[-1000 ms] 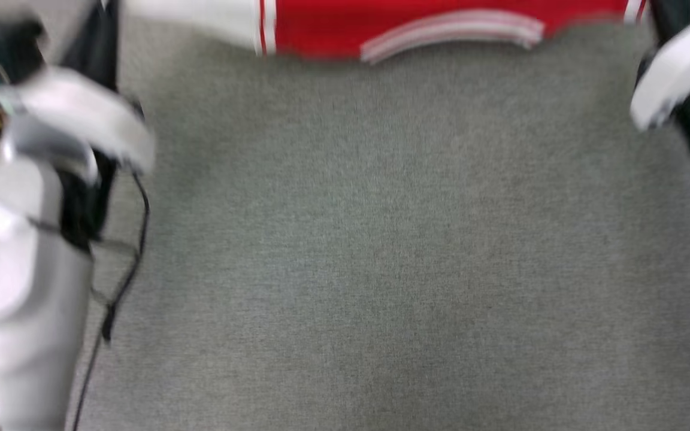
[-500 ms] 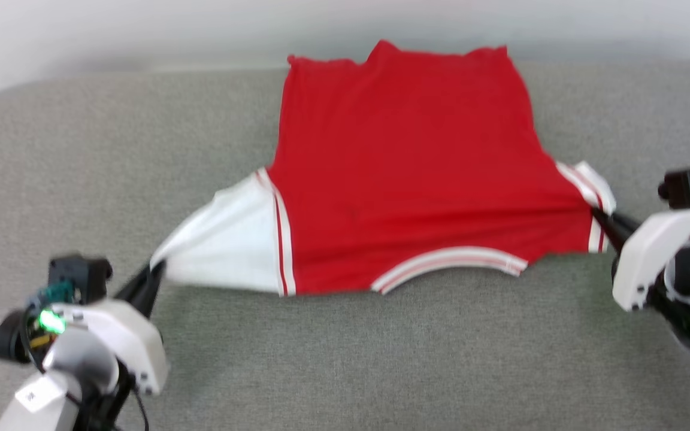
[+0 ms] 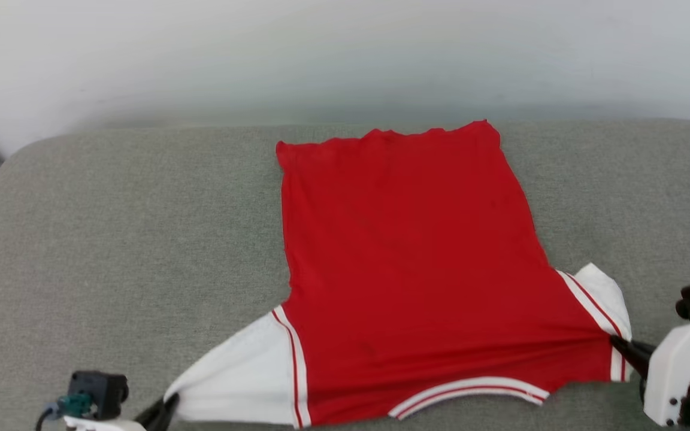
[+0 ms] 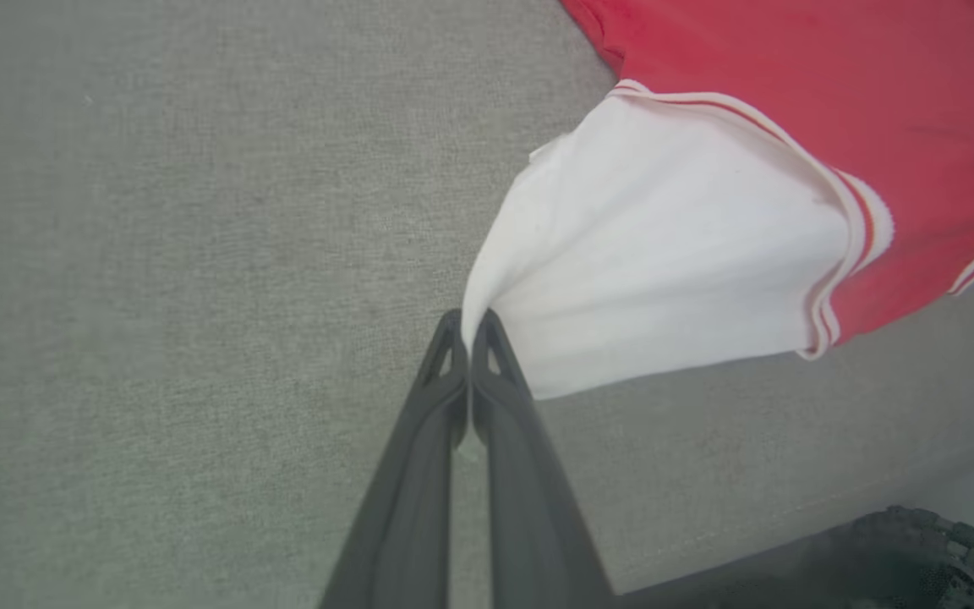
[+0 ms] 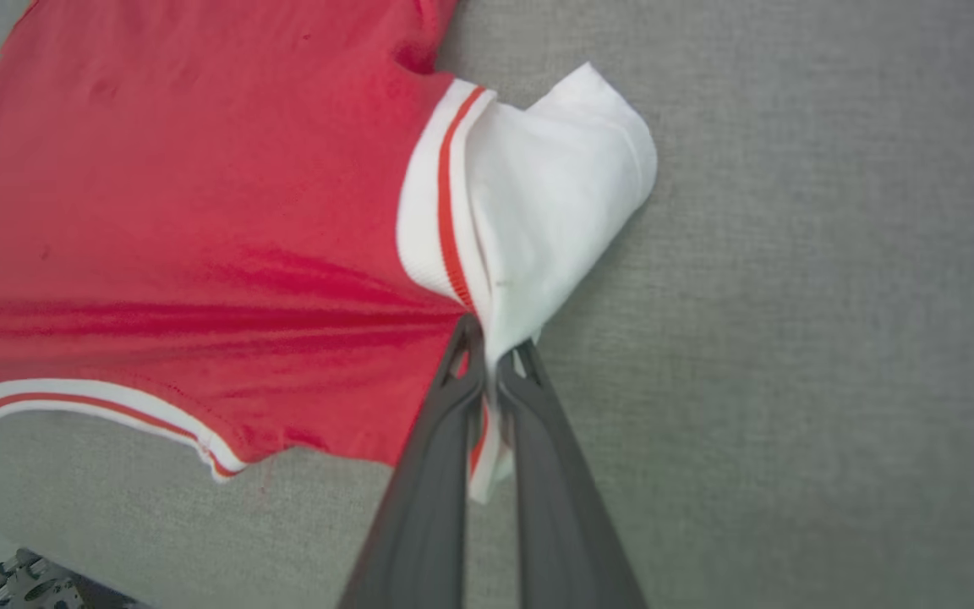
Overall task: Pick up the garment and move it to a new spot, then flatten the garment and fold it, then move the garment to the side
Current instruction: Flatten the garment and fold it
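At the far left, my left tool [image 3: 162,413] sat low at the near edge of the grey cloth-covered bench [image 3: 111,227]. Its two dark fingers were pressed together on the outer tip of the garment's left-hand sleeve [image 3: 243,383]. The left wrist view showed that pinch plainly: the left tool [image 4: 470,326] had only a small nip of the white sleeve [image 4: 664,254], which fanned out from the tips in a taut cone.

Moving right, the garment [image 3: 405,269] lay spread on the middle of the bench. Its plain red side faced up, the hem [image 3: 387,134] was on the far side and the striped collar [image 3: 471,389] was nearest me. I saw no lettering on that face. Tension creases ran across the shoulders between the two grips.

Further right, the right-hand sleeve [image 3: 602,299] was doubled back on itself. My right tool [image 3: 626,350] was clamped where that sleeve met the red shoulder seam. The right wrist view showed the right tool [image 5: 491,347] with cloth bunched between its fingers and the folded sleeve [image 5: 538,194] flopped above.

I judged the cloth light, limp and stretchy, so it would drag and wrinkle on the rough bench rather than slide. The left nip looked thin enough to slip under a hard pull. Hems and seams, where the layers are thicker, looked like the safest places to grip.
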You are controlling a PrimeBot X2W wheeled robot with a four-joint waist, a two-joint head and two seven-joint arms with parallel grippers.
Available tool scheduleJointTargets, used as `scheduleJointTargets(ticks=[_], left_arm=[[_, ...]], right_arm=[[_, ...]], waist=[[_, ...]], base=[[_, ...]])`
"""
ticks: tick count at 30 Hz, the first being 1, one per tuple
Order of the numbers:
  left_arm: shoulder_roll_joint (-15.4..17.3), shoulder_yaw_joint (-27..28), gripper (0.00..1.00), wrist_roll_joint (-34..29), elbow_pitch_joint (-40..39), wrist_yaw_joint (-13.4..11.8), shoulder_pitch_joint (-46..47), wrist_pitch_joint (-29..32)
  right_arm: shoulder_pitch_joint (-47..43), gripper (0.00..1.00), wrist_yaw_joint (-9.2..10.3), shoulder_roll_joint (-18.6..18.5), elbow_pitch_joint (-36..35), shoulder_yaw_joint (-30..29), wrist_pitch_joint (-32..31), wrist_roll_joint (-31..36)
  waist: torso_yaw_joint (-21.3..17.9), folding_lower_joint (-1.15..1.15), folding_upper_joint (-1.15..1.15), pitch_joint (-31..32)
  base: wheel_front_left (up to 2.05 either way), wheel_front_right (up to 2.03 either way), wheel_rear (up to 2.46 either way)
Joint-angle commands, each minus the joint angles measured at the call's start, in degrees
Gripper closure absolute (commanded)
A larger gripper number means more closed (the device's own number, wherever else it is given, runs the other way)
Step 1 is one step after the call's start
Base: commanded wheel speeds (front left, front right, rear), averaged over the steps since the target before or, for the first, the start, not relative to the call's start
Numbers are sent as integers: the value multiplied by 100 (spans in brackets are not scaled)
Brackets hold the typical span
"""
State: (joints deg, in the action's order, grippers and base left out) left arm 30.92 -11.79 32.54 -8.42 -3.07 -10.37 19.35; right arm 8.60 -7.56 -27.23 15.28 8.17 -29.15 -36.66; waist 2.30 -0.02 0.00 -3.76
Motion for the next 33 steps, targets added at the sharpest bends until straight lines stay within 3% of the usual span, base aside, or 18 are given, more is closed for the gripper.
scheduleJointTargets(ticks=[1, 8, 16, 17, 18, 19, 27, 33], left_arm=[[-5, -15, 100, 45, -48, -63, -196, 60], [-87, -162, 100, 40, -138, -116, -615, 26], [-195, -331, 100, 128, -169, -45, -566, 58], [-205, -335, 100, 124, -197, -23, -527, 23], [-215, -338, 100, 119, -225, -18, -490, 0], [-224, -357, 100, 117, -250, 6, -463, -9], [-140, -636, 100, 128, -767, 242, -239, 266], [-192, -875, 100, 37, -1285, 304, -54, 457]], right_arm=[[-233, 100, 14, -87, -106, -193, -108, -3], [-1101, 100, 13, -21, -716, -492, -765, -68], [-1378, 100, 12, 125, -1032, -764, -948, 61], [-1335, 81, 12, 138, -1060, -782, -982, 71], [-1275, 26, 11, 117, -1124, -774, -998, 106], [-1221, 0, 12, 135, -1144, -810, -1050, 59], [-638, 0, 9, -118, -1878, -1107, -1319, -475], [342, 0, 9, -367, -2187, -1503, -1882, -612]], waist=[[-24, 2, 0, 36], [-67, 2, 0, 50], [-132, 2, 0, -83], [-137, 2, 0, -108], [-139, 2, 0, -140], [-137, 2, 0, -176], [103, 2, 0, -686], [465, 2, 0, -1246]], base=[[0, 0, 0], [0, 0, 0], [0, 0, 0], [0, 0, 0], [0, 0, 0], [0, 0, 0], [0, 0, 0], [0, 0, 0]])
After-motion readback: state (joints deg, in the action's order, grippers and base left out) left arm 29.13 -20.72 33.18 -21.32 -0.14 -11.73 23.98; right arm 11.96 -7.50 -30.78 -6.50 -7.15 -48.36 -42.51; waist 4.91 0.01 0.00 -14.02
